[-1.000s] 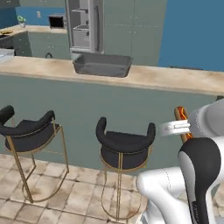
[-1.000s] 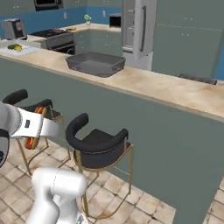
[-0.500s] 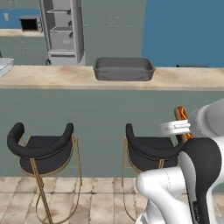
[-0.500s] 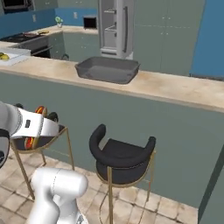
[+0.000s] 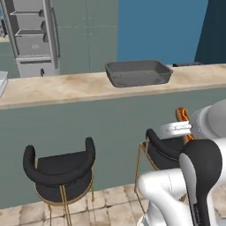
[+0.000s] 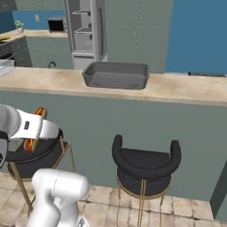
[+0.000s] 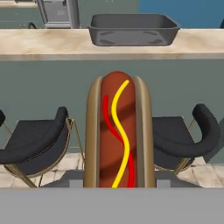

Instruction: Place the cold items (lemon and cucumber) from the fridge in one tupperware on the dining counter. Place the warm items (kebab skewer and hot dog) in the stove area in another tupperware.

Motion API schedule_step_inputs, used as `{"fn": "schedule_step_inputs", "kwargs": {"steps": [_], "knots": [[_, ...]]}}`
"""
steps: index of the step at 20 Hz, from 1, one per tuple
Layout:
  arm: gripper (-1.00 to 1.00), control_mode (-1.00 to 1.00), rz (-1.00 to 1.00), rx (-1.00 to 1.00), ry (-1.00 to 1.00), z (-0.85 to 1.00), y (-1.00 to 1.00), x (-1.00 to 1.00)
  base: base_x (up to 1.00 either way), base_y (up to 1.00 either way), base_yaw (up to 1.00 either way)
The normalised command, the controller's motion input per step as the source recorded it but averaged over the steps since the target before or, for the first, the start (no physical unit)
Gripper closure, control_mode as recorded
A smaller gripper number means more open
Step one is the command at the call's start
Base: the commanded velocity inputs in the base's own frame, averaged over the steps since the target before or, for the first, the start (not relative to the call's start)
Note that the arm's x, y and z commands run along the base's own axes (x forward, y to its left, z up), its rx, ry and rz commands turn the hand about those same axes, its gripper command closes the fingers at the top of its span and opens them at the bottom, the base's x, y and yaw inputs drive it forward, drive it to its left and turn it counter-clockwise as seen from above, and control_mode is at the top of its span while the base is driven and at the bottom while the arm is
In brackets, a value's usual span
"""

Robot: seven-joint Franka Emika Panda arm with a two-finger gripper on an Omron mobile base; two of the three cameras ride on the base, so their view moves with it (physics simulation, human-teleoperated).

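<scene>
My tool (image 7: 119, 186) grips the hot dog (image 7: 119, 131), held low in front of the table (image 7: 48, 43), below the empty grey tupperware (image 7: 133, 29) waiting there. By my reckoning, the lemon and cucumber are packed already.

Two black stools (image 6: 144, 162) (image 5: 62, 170) front the counter (image 5: 57, 88).

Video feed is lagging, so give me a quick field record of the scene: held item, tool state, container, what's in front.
held item: hot dog, upright in the hand view
tool: tool shut on the hot dog
container: dark grey tupperware on the dining counter, nothing visible inside
in front: two black stools below the counter
background: fridge, door open
</scene>
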Motion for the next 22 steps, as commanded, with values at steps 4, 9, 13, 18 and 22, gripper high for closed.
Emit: {"fn": "schedule_step_inputs", "kwargs": {"steps": [4,9,13,18,22], "knots": [[1.0,1.0,0.0,0.0,0.0,0.0,0.0,0.0,0.56,0.07,-0.13],[1.0,1.0,0.0,0.0,0.0,0.0,0.0,0.0,0.35,-0.39,0.0],[1.0,1.0,0.0,0.0,0.0,0.0,0.0,0.0,0.42,-0.32,0.0],[1.0,1.0,0.0,0.0,0.0,0.0,0.0,0.0,0.73,0.0,0.0],[1.0,1.0,0.0,0.0,0.0,0.0,0.0,0.0,0.82,0.0,0.01]]}}
